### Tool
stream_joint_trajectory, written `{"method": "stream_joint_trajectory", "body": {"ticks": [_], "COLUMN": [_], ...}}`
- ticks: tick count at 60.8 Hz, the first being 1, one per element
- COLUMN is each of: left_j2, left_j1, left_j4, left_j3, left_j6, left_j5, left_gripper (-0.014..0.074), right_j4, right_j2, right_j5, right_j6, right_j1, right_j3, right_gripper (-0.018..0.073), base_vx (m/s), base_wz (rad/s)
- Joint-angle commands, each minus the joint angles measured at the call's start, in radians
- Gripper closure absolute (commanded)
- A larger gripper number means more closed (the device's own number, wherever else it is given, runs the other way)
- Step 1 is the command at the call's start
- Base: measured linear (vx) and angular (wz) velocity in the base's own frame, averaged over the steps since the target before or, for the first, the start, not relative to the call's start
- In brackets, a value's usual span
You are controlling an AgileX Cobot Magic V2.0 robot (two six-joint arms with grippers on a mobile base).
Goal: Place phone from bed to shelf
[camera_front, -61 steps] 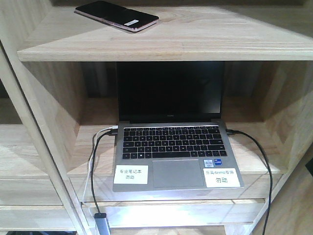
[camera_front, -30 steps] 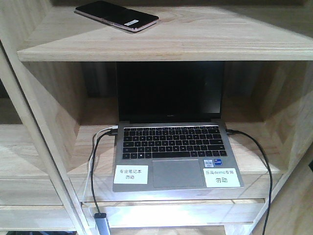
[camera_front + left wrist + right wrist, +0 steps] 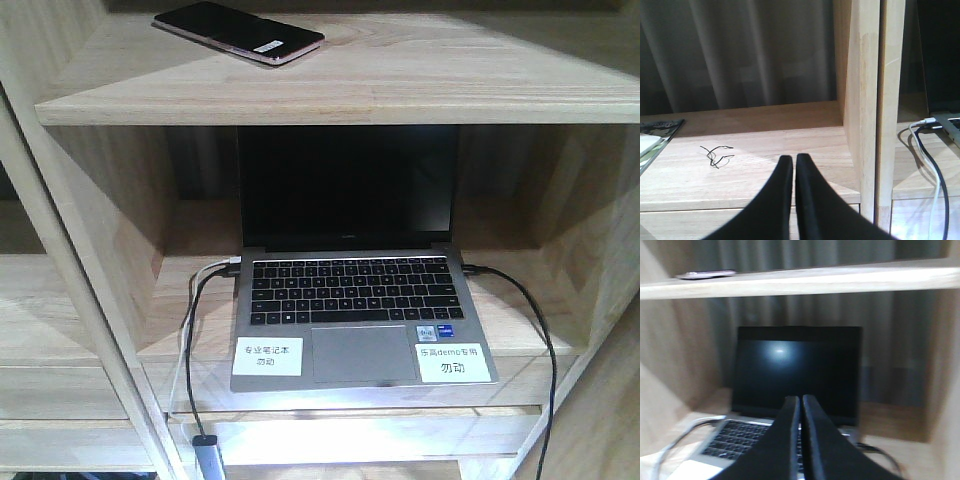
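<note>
The phone [image 3: 240, 32], a glossy black slab with a pinkish-gold rim and a white sticker, lies flat on the upper oak shelf [image 3: 420, 80], near its left end. From the right wrist view the phone [image 3: 706, 274] shows edge-on on that shelf board [image 3: 840, 281]. My left gripper [image 3: 793, 159] is shut and empty, hanging over a lower shelf compartment to the left of the laptop bay. Shut and empty too, my right gripper [image 3: 800, 399] points at the laptop. The bed is out of view. Neither gripper appears in the front view.
An open silver laptop [image 3: 350, 300] with a dark screen sits in the compartment under the phone's shelf, with cables [image 3: 195, 320] plugged into both sides. A vertical oak post [image 3: 885, 115] divides the compartments. A bent black wire [image 3: 715, 155] lies on the left shelf board.
The front view has not drifted. The phone stays in place on the shelf.
</note>
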Motion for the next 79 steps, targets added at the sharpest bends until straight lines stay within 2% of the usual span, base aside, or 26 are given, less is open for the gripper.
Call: {"method": "stream_joint_trajectory", "body": {"ticks": [1, 11, 20, 34, 43, 79], "left_j2": [-0.007, -0.007, -0.007, -0.007, -0.007, -0.007], "left_j1": [0.001, 0.001, 0.001, 0.001, 0.001, 0.001], "left_j4": [-0.009, -0.009, -0.009, -0.009, -0.009, -0.009], "left_j3": [-0.023, -0.023, -0.023, -0.023, -0.023, -0.023], "left_j6": [-0.006, -0.006, -0.006, -0.006, -0.006, -0.006], "left_j5": [-0.072, -0.072, -0.072, -0.072, -0.072, -0.072], "left_gripper": [0.0595, 0.0595, 0.0595, 0.0595, 0.0595, 0.0595], "right_j4": [-0.014, -0.015, -0.006, -0.018, -0.012, -0.011], "right_j2": [0.006, -0.035, -0.13, -0.226, -0.226, -0.226], "right_j5": [-0.074, -0.078, -0.083, -0.105, -0.197, -0.227], "right_j6": [-0.001, -0.014, -0.002, -0.024, -0.025, -0.052], "right_j1": [-0.083, -0.212, -0.269, -0.269, -0.269, -0.269], "right_j3": [-0.028, 0.001, 0.105, 0.269, 0.359, 0.355], "right_gripper": [0.0569, 0.0569, 0.0569, 0.0569, 0.0569, 0.0569], "base_vx": [0.0, 0.0, 0.0, 0.0, 0.0, 0.0], "base_wz": [0.0, 0.0, 0.0, 0.0, 0.0, 0.0]}}
